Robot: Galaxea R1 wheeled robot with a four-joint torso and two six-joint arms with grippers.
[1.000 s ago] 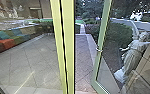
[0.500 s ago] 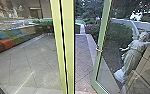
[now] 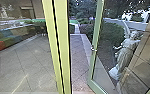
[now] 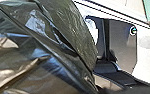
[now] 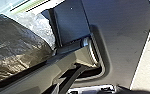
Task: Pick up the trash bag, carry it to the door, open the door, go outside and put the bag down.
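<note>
The glass door (image 3: 93, 50) stands swung outward in its yellow-green frame (image 3: 62, 45) in the head view, with an opening onto paving between them. Black plastic of the trash bag (image 4: 41, 50) looms large in the left wrist view, its surface creased and shiny. In the right wrist view the same dark bag (image 5: 18, 42) lies beyond the robot's jointed bar. How the fingers of either gripper stand cannot be made out.
A pale statue (image 3: 127, 53) stands to the right, seen through the door glass. Hedges (image 3: 111, 32) border the paved path (image 3: 78, 52) outside. Left of the frame, behind glass, are colourful seats (image 3: 6, 38) and a tiled floor (image 3: 23, 65).
The head camera's picture has shifted a little, so the camera has moved. The door stays open, with no clear move of its own.
</note>
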